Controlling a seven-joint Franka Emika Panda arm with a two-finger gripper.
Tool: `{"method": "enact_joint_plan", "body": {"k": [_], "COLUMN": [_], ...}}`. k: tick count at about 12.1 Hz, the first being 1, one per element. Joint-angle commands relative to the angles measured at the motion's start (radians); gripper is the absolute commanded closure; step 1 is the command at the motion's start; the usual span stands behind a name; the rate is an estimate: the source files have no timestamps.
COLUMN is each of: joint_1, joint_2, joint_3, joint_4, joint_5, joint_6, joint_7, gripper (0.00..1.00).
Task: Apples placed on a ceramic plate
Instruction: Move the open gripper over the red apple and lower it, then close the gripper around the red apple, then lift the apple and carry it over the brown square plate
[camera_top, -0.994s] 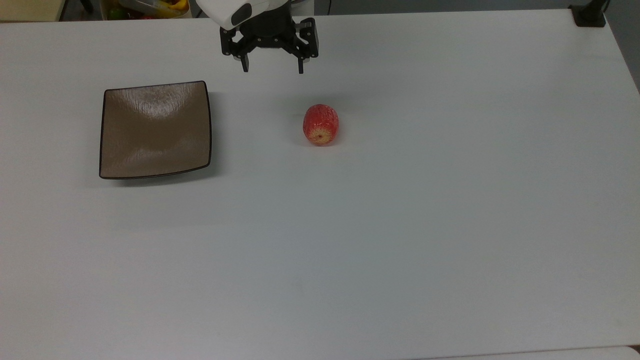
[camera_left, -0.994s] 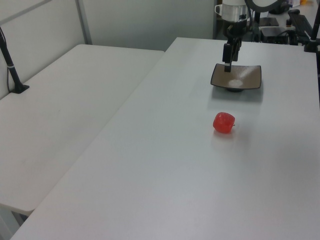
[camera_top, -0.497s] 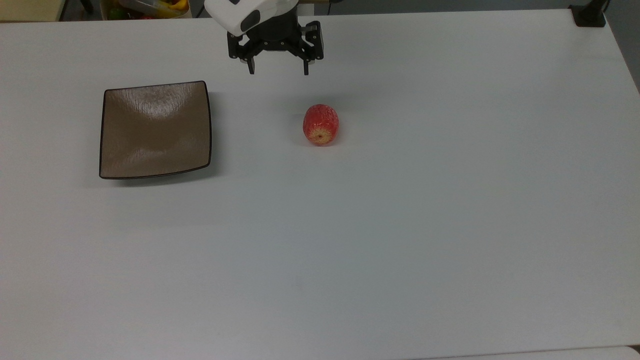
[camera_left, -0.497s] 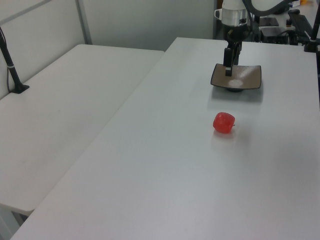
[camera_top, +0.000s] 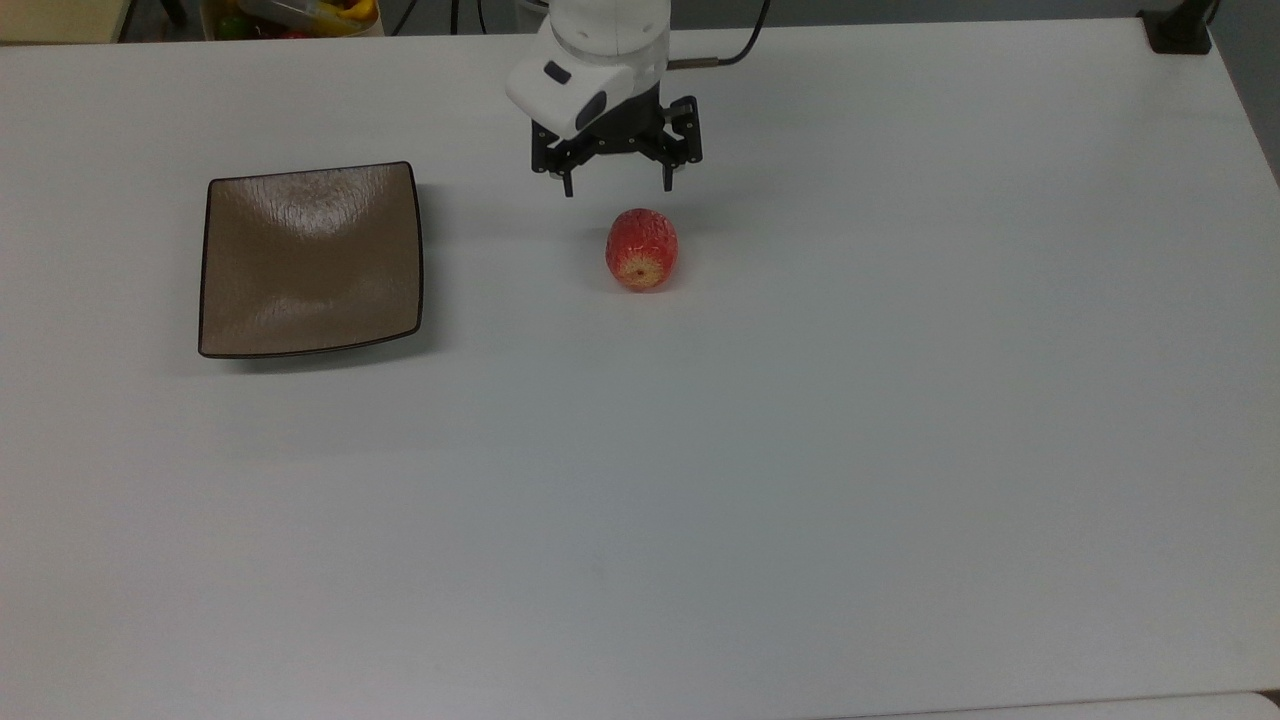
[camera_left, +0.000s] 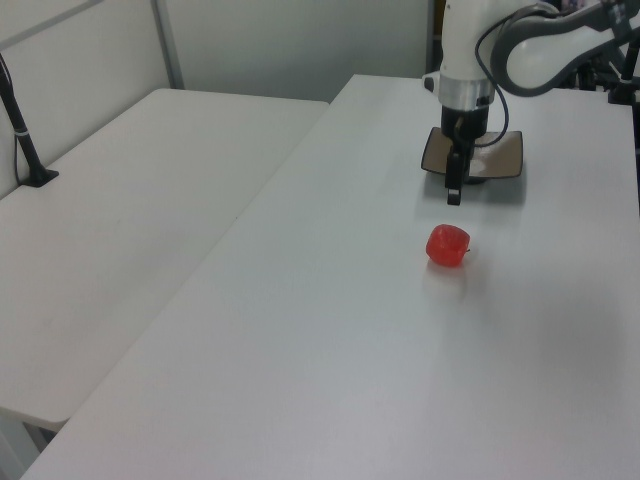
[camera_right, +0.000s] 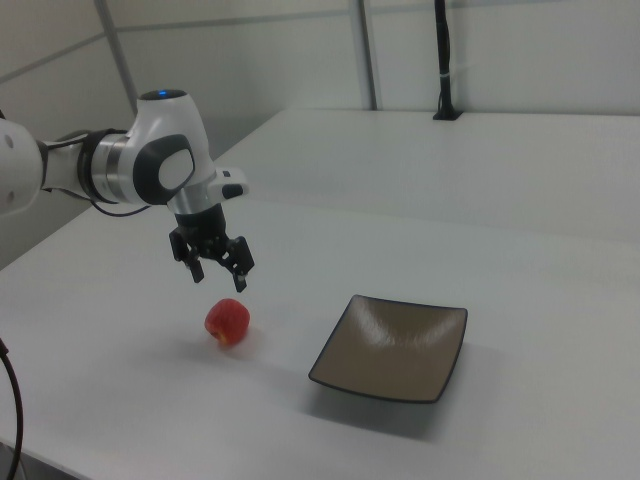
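So, one apple (camera_top: 641, 250), one brown plate (camera_top: 310, 260), well apart on a white table (camera_top: 800, 450); the gripper (camera_top: 619, 188) hovers wide open, empty, near the apple.

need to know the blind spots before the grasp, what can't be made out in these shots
- Ceramic plate: in the left view the arm hides its near left part.
- Apple: its underside, hidden against the table in all views.
- Bin contents: cut off by the top view's upper edge.
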Motion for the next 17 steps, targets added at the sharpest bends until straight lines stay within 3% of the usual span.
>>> {"method": "enact_joint_plan", "body": {"k": [1,7,8,9,10,13,17], "joint_1": [0.020,0.035,0.040,0.039,0.038,0.034,-0.027], "joint_2": [0.054,0.144,0.149,0.149,0.148,0.135,0.008], "joint_3": [0.008,0.025,0.028,0.030,0.030,0.030,0.030], "joint_4": [-0.018,-0.018,-0.020,-0.020,-0.018,-0.012,-0.012], "joint_5": [-0.025,-0.100,-0.110,-0.128,-0.128,-0.128,-0.125], "joint_6": [0.069,0.120,0.126,0.128,0.129,0.128,0.122], "joint_7": [0.006,0.062,0.064,0.066,0.067,0.069,0.069], "gripper": [0.00,0.00,0.18,0.49,0.56,0.57,0.57]}}
